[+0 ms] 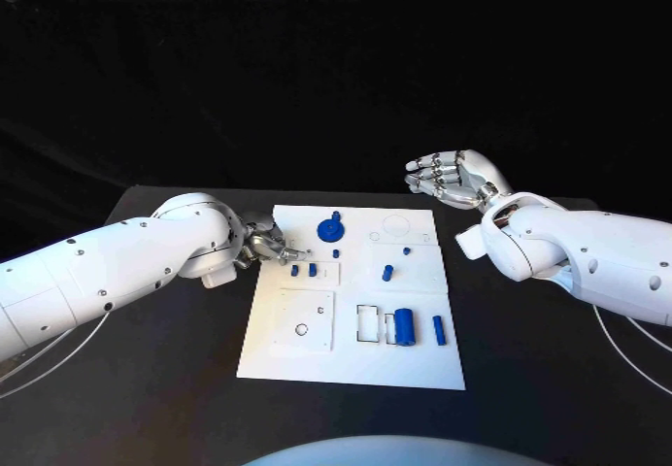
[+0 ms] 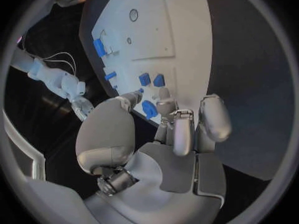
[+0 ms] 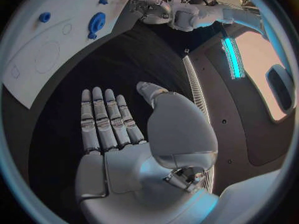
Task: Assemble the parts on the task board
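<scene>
At the centre of the black table point(image 1: 140, 388) lies the white task board point(image 1: 357, 364), carrying several blue parts: a round disc-shaped part point(image 1: 330, 230) near its far edge, a cylinder point(image 1: 405, 325) and a slim bar point(image 1: 438, 329) toward its near right. The left hand point(image 1: 266, 245) sits at the board's left edge, fingers curled downward beside two small blue blocks point(image 1: 304, 271); whether it has hold of anything cannot be told. The right hand point(image 1: 451, 178) hovers off the board's far right corner, fingers extended together and apart from the thumb, holding nothing.
</scene>
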You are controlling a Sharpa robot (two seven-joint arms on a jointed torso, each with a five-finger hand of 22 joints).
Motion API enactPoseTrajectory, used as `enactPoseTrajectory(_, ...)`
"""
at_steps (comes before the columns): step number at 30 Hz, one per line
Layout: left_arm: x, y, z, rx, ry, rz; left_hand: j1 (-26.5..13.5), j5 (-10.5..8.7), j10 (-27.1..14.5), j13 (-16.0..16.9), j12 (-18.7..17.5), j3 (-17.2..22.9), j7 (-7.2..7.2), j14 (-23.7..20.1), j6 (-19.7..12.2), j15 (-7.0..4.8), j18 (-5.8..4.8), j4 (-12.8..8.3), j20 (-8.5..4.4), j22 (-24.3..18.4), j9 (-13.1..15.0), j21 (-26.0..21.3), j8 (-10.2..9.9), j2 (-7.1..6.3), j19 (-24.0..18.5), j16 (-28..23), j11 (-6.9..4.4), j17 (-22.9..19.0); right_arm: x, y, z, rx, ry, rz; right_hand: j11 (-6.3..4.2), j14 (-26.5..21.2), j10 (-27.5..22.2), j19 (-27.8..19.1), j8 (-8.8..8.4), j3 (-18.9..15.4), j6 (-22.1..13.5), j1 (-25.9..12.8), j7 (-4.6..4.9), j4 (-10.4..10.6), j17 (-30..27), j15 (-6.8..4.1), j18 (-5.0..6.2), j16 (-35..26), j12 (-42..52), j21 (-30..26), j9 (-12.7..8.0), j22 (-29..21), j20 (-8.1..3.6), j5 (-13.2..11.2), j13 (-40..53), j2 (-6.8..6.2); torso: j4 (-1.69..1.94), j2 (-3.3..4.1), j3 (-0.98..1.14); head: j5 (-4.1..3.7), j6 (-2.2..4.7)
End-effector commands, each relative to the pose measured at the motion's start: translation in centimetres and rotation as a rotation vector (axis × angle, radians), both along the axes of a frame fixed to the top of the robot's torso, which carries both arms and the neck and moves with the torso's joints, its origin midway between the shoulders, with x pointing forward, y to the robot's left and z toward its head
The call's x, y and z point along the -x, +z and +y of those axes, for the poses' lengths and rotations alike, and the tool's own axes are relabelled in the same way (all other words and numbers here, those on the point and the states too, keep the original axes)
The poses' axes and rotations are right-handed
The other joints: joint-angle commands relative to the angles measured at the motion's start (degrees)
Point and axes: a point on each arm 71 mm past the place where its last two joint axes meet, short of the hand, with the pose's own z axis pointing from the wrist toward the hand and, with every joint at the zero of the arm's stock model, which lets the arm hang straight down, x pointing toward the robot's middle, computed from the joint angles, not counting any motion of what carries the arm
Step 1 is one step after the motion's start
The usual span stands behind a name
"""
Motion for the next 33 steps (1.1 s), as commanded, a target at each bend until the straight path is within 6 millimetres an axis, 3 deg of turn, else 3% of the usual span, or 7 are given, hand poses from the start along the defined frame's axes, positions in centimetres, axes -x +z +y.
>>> enactPoseTrajectory(1, -0.4, 0.7, 0.0, 0.196, 0.083, -0.046, -0.13, -0.61, -1.8, -2.37, -1.35, -1.78, 0.55, 4.47, -1.9, 0.26, 0.03, 0.01, 0.18, -1.79, -0.45, -1.27, -1.06, 0.75, -0.92, -0.66, 0.49, 9.26, 0.1, 0.0, 0.1, -0.002, 0.019, 0.0, 0.37, 0.22, 0.15, -0.38, -0.39, -0.32, 0.37, -0.41, 5.12, 0.12, -0.08, 0.36, -0.59, -0.22, -0.22, -0.3, -0.08, -0.11, -0.06, 0.34, -0.09, 0.37, 0.02, 0.01, 0.09, -0.11, 0.17)
enactPoseTrajectory(3, -0.6, 1.1, 0.1, 0.266, 0.107, -0.086, 0.58, -0.29, -5.96, -8.84, -5.01, -2.54, 1.4, 3.67, -3.73, 0.8, 0.73, 0.01, 0.63, -5.98, -1.01, -4.17, -2.18, 1.46, -2.7, -1.92, 1.23, 6.75, 0.1, 0.0, 0.1, -0.002, 0.019, 0.0, 0.37, 0.22, 0.15, -0.38, -0.39, -0.32, 0.37, -0.41, 5.12, 0.12, -0.08, 0.36, -0.59, -0.22, -0.22, -0.3, -0.08, -0.11, -0.06, 0.34, -0.09, 0.37, 0.03, 0.04, 0.05, -0.13, 0.23)
enactPoseTrajectory(4, -0.8, 1.3, 0.1, 0.296, 0.112, -0.108, 2.38, 0.22, -11.01, -14.45, -9.05, -2.08, 2.24, 1.1, -6.12, 1.9, 2.32, -0.19, 0.82, -14.52, -1.72, -10.21, -3.64, 2.14, -6.69, -5.5, 2.42, 0.0, 0.1, 0.0, 0.1, -0.002, 0.019, 0.0, 0.37, 0.22, 0.15, -0.38, -0.39, -0.32, 0.37, -0.41, 5.12, 0.12, -0.08, 0.36, -0.59, -0.22, -0.22, -0.3, -0.08, -0.11, -0.06, 0.34, -0.09, 0.37, 0.04, 0.04, 0.06, -0.13, 0.24)
enactPoseTrajectory(7, -1.0, 1.8, -0.1, 0.37, 0.096, -0.196, 9.99, 0.63, -16.79, -15.9, -12.06, -0.1, 5.16, -4.98, -9.72, 3.85, 4.25, -1.44, 2.53, -27.15, -3.66, -20.89, -6.46, 3.0, -13.73, -12.55, 4.7, -10.96, 0.1, 0.0, 0.1, -0.002, 0.019, 0.0, 0.37, 0.22, 0.15, -0.38, -0.39, -0.32, 0.37, -0.41, 5.12, 0.12, -0.08, 0.36, -0.59, -0.22, -0.22, -0.3, -0.08, -0.11, -0.06, 0.34, -0.09, 0.37, 0.01, 0.05, 0.08, -0.04, 0.36)
enactPoseTrajectory(13, -0.8, 1.9, -1.0, 0.416, -0.015, -0.349, 23.86, 0.45, -25.69, -21.36, -19.31, 4.56, 7.17, -20.07, -9.55, 6.34, 4.71, -5.57, 5.32, -32.33, -8.24, -28.67, -10.57, 1.51, -18.35, -25.61, 7.03, -30.77, 0.1, 0.0, 0.1, -0.003, 0.019, 0.0, 0.37, 0.23, 0.15, -0.39, -0.41, -0.36, 0.37, -0.45, 5.12, 0.16, -0.1, 0.36, -0.6, -0.24, -0.23, -0.3, -0.09, -0.14, -0.06, 0.35, -0.09, 0.39, -0.1, 0.19, -0.01, -0.39, 0.57)
enactPoseTrajectory(22, 0.2, 1.3, -4.1, 0.348, -0.301, -0.535, 28.69, -0.01, -26.19, -28.11, -26.84, 6.25, 7.14, -23.46, -6.93, 6.57, 4.74, -9.99, 5.36, -31.0, -13.0, -27.51, -15.23, -0.15, -20.25, -24.87, 7.32, -33.23, 0.1, 0.0, 0.1, -0.003, 0.019, 0.0, 0.37, 0.24, 0.15, -0.4, -0.41, -0.37, 0.37, -0.45, 5.12, 0.17, -0.11, 0.37, -0.61, -0.26, -0.24, -0.3, -0.1, -0.16, -0.06, 0.36, -0.08, 0.42, -0.07, 0.17, -0.01, -0.67, 0.71)
enactPoseTrajectory(33, 0.1, -0.7, -6.2, 0.157, -0.451, -0.544, 27.08, 0.06, -25.85, -33.61, -33.26, 4.85, 6.27, -18.49, -4.47, 6.94, 4.77, -10.67, 5.89, -28.59, -16.31, -24.04, -19.01, -1.78, -19.47, -18.28, 7.82, -31.05, 0.1, 0.0, 0.3, -0.005, 0.024, 0.001, 0.37, 0.24, 0.15, -0.4, -0.41, -0.37, 0.37, -0.45, 5.12, 0.17, -0.11, 0.37, -0.61, -0.26, -0.24, -0.3, -0.1, -0.16, -0.06, 0.36, -0.08, 0.42, -0.08, 0.19, -0.04, -0.68, 0.91)
